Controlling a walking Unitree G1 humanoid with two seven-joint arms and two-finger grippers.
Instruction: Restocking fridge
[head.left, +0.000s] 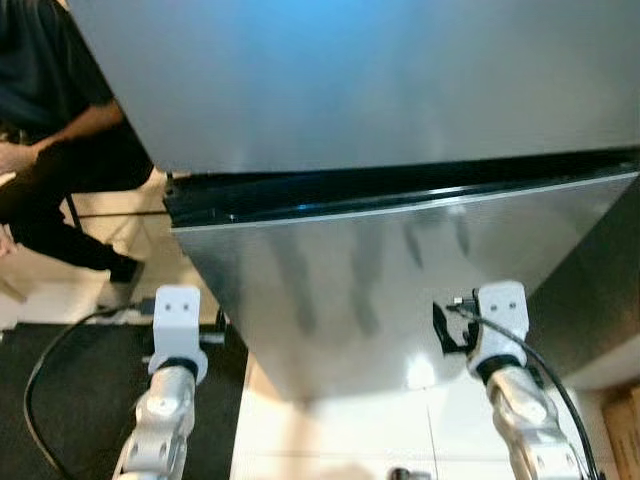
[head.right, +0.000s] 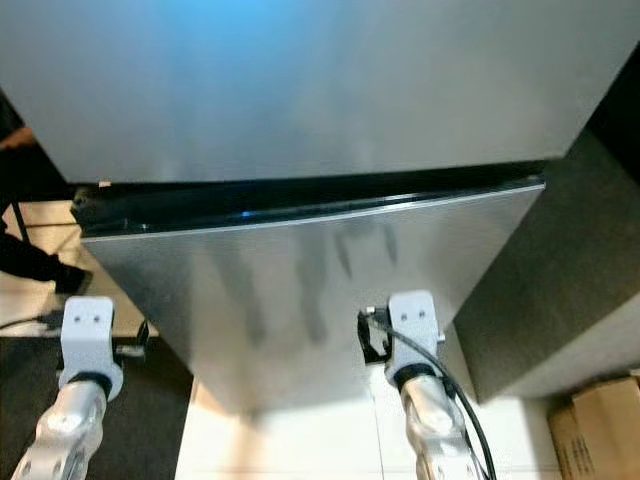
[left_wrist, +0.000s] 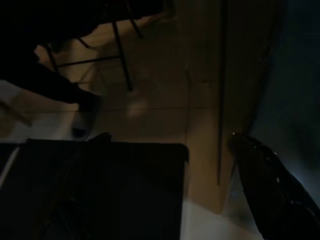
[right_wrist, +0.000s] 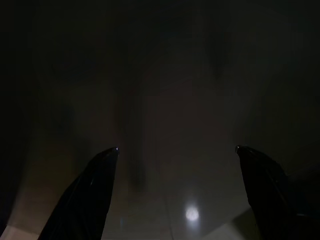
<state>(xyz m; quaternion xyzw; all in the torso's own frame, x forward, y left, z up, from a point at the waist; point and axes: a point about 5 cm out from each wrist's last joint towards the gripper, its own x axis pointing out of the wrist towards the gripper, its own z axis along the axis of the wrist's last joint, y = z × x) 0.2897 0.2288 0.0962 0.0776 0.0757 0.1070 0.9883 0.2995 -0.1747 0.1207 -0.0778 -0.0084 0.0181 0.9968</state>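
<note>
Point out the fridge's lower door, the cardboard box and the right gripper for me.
Lower door (head.right: 300, 290): right eye view, middle of its steel face.
Cardboard box (head.right: 600, 425): right eye view, its top flap.
Right gripper (right_wrist: 176, 150): right wrist view, midway between the two fingertips, which stand apart.

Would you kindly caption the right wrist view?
Open right gripper facing the dim steel fridge door.

Head views are bright with soft glare on the steel fridge (head.left: 400, 290); both wrist views are very dark.
</note>
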